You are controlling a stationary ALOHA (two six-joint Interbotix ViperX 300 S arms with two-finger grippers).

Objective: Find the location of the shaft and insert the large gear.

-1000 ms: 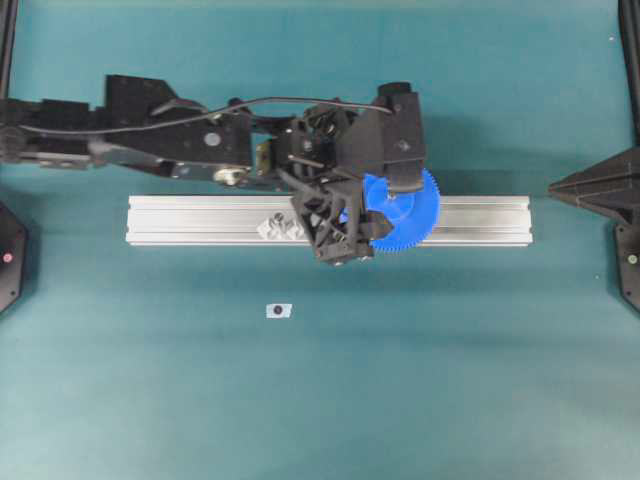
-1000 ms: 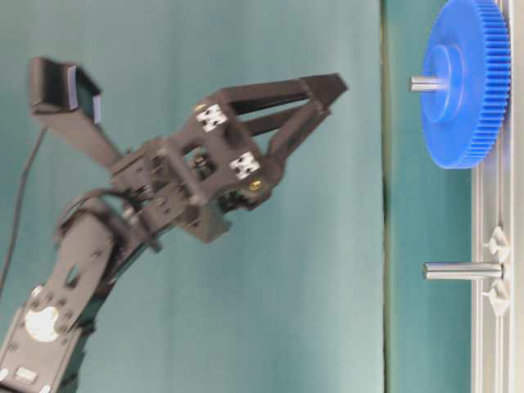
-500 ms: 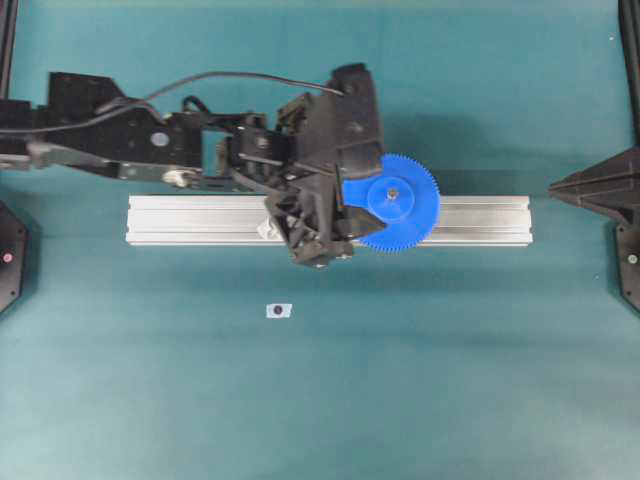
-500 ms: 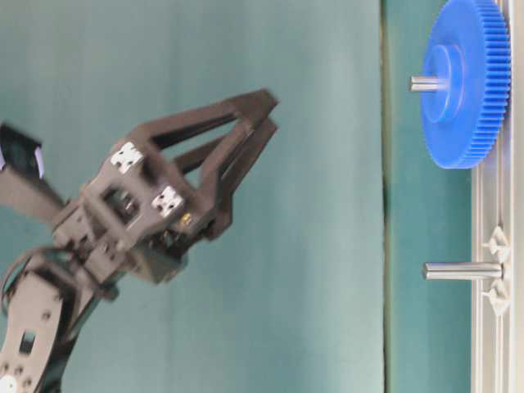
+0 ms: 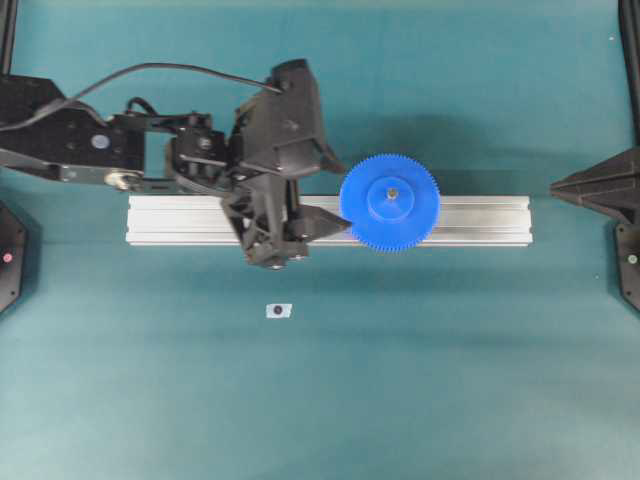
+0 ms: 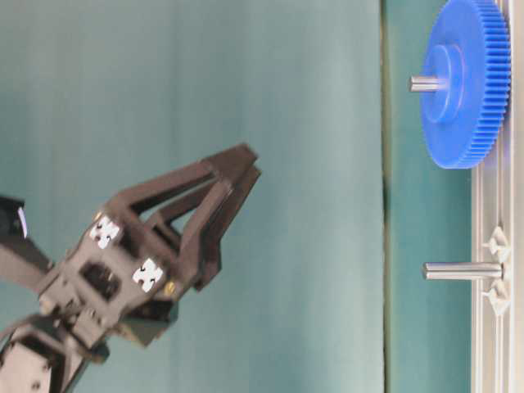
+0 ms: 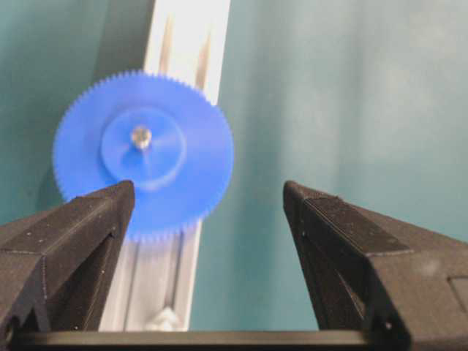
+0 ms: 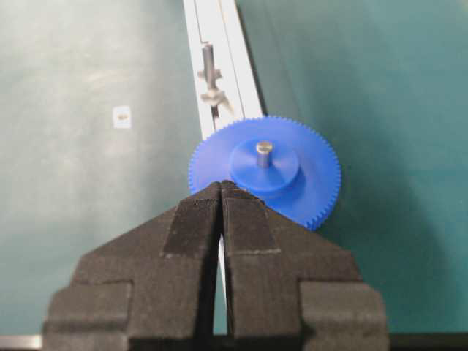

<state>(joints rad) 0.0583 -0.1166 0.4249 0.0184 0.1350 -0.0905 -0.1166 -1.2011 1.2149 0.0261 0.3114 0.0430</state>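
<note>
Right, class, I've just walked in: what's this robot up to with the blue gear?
The large gear already sits on a shaft on the aluminium rail, the pin's tip poking through its hub. The left gripper hangs open and empty beside it, touching nothing. The right gripper is shut and parked at the side. A second shaft further along the rail stands bare.

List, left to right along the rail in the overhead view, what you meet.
Left gripper → large gear seated on its shaft → bare end of the aluminium rail.
</note>
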